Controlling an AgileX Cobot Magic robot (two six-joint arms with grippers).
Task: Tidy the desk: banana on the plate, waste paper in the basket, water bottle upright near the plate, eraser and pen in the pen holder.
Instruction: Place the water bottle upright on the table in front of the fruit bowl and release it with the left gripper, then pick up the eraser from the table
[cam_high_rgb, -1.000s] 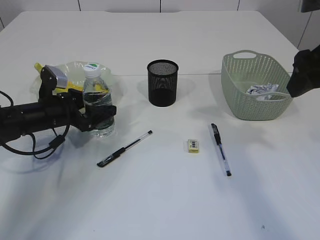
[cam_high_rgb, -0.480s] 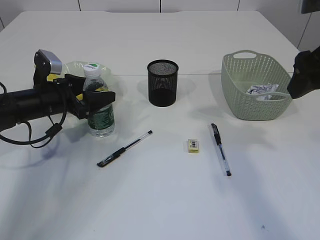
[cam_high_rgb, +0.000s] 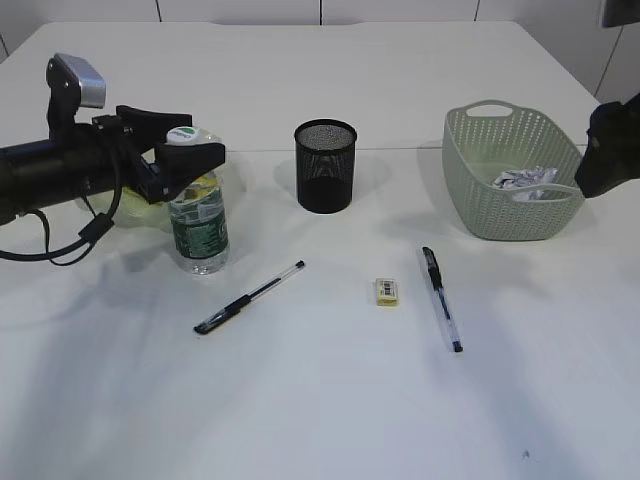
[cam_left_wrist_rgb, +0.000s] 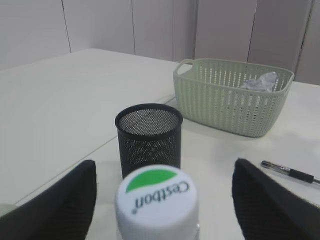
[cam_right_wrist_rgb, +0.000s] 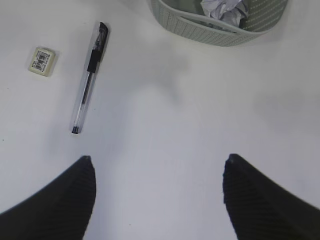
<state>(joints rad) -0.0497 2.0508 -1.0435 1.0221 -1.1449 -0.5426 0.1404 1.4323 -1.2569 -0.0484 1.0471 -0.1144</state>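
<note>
Beside the plate (cam_high_rgb: 225, 160), water bottle (cam_high_rgb: 198, 215) stands upright on its own, so that step looks done. Left gripper (cam_high_rgb: 190, 152) hangs spread wide at cap height, jaws either side of the cap, not touching, likely clearing off. Bottle: clear, green label, white-green cap. Right gripper (cam_right_wrist_rgb: 157, 200) is spread too, empty, right of the basket (cam_high_rgb: 505, 215). Waste paper (cam_high_rgb: 525, 182) is in basket. Two pens and eraser (cam_high_rgb: 387, 291) lie loose, front of the pen holder (cam_high_rgb: 325, 165).
</note>
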